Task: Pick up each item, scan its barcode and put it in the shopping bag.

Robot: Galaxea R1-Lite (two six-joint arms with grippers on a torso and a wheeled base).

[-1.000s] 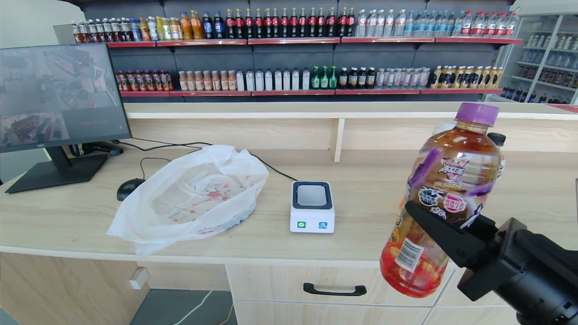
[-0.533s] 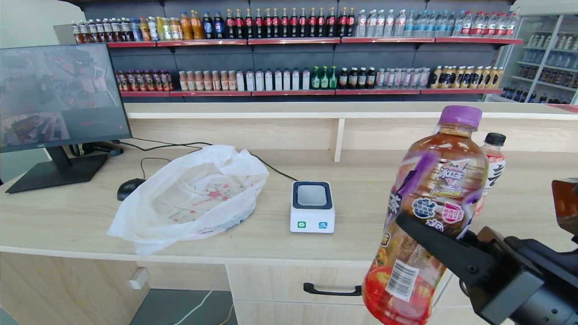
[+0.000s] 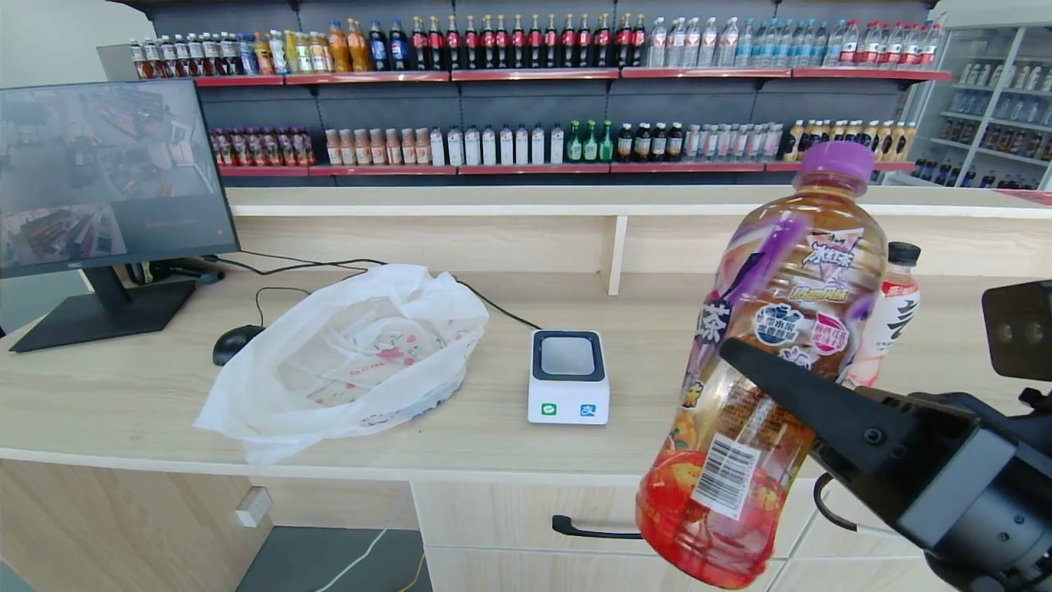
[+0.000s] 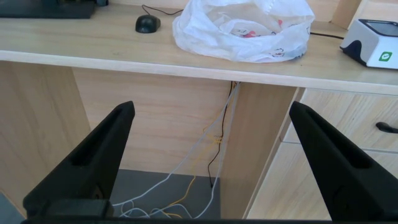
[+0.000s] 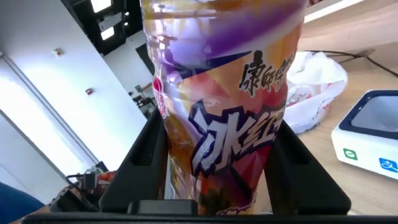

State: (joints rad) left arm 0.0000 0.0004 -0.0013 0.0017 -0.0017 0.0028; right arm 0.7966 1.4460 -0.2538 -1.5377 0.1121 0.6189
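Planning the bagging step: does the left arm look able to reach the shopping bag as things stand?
Probably yes: the left gripper, jaws open, hangs short of the counter, and nothing stands between it and the shopping bag near the front edge.

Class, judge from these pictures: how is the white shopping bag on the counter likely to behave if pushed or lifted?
The shopping bag lies crumpled and slumped on the counter, so it is probably floppy and would fold when lifted. Its thin, see-through film suggests it is light and might slide or bunch if pushed.
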